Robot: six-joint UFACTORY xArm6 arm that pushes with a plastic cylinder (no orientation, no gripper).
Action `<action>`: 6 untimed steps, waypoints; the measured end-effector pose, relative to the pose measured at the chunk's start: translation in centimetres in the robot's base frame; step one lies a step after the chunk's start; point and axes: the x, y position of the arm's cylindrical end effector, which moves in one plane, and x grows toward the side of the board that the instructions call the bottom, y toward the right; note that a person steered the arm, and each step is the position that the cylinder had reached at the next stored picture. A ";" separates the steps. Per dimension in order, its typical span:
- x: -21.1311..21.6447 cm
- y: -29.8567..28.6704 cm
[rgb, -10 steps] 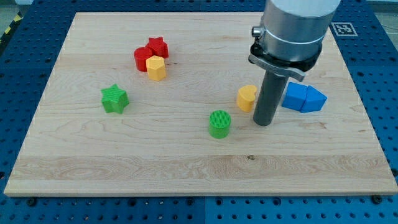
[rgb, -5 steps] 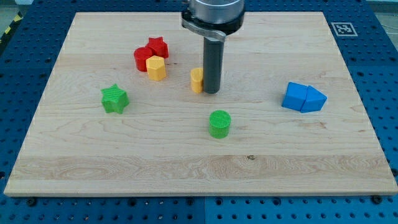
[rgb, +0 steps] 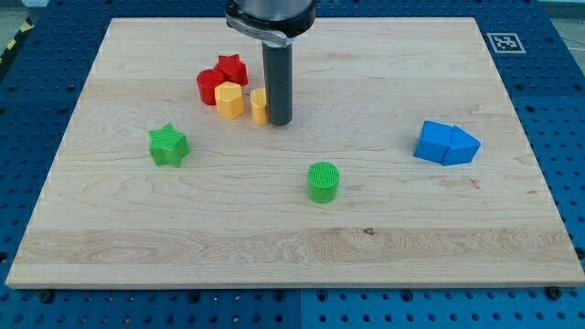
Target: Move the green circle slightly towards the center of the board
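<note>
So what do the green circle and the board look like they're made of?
The green circle looks like matte 3D-printed plastic: fine parallel ridges run across its top and sides. The board looks like light, smooth wood, with lengthwise grain streaks and a small dark knot; whether it is sealed can't be told.

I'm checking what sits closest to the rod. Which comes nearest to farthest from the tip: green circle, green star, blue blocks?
From my tip:
1. Green circle, toward the view's bottom, slightly right.
2. Green star, to the view's left.
3. Blue blocks, far to the view's right.
</note>
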 end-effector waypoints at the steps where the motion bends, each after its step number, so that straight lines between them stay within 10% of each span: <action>1: 0.0 0.0; 6: 4.1 0.0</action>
